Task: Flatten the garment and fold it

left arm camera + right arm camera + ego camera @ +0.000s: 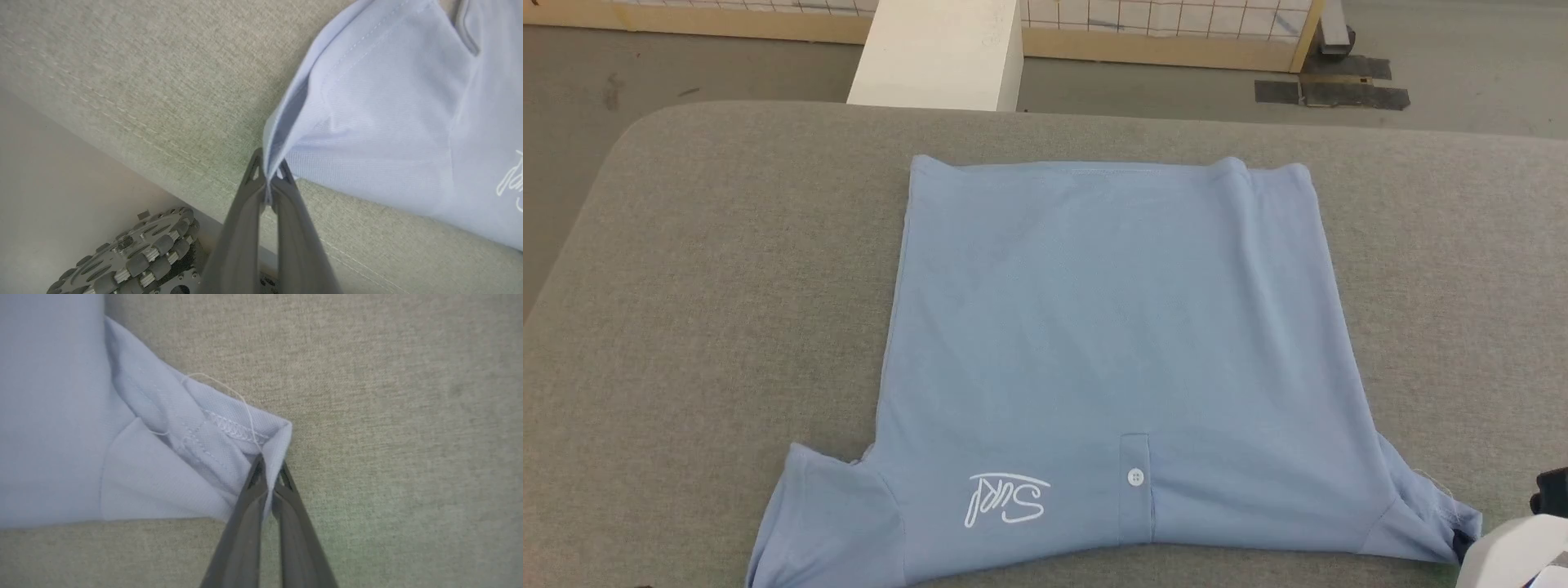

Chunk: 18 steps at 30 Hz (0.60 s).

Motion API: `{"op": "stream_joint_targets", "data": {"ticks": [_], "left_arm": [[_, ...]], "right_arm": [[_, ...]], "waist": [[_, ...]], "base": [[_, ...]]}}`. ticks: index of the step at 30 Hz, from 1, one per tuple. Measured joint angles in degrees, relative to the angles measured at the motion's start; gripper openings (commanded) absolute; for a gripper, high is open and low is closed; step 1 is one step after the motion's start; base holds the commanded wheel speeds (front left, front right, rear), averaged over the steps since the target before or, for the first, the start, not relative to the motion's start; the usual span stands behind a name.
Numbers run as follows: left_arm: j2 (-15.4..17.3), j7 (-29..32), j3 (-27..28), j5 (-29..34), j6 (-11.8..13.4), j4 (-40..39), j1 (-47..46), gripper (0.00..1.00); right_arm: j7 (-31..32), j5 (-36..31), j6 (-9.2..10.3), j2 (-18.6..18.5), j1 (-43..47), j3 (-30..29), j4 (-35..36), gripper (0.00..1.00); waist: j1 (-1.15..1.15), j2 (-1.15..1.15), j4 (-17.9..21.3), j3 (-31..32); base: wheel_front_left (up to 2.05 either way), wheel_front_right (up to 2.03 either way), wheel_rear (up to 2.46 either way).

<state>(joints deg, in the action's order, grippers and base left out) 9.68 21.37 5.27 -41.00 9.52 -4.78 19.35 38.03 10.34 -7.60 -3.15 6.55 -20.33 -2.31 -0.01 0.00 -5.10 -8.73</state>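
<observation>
- Head view: the garment (1111, 327) lies flat at the centre of the grey table (727, 286), with its logo (1006, 498) and button (1135, 477) toward the bottom edge.
- Left wrist view: the left end effector (269, 173), at lower centre, is clenched on a sleeve hem (282, 134).
- Right wrist view: the right end effector (270, 473), at lower centre, pinches the sleeve corner (282, 435).

On the garment (1111, 327), one sleeve (825, 523) ran off the head view's bottom edge, the logo (508, 181) got chopped at the left wrist view's edge, and the pinched sleeve tips sat hidden inside the left hand (269, 159) and right hand (271, 460).
</observation>
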Motion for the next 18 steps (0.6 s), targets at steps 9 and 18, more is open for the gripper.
{"op": "stream_joint_targets", "data": {"ticks": [9,18], "left_arm": [[0.1,-5.0,-0.1,0.7,-2.0,-0.5,-2.5,0.0],[-0.1,-5.9,-2.8,2.0,-3.2,-0.3,-5.9,0.0]], "right_arm": [[-14.7,2.4,0.03,0.3,-1.0,2.8,2.6,1.0],[-27.9,0.4,0.03,-3.6,-17.7,6.1,-0.2,1.0]], "waist": [[0.0,0.0,-1.0,0.7],[0.0,0.0,-3.0,-1.6]], "base": [[0.0,0.0,0.0],[0.0,0.0,0.0]]}}
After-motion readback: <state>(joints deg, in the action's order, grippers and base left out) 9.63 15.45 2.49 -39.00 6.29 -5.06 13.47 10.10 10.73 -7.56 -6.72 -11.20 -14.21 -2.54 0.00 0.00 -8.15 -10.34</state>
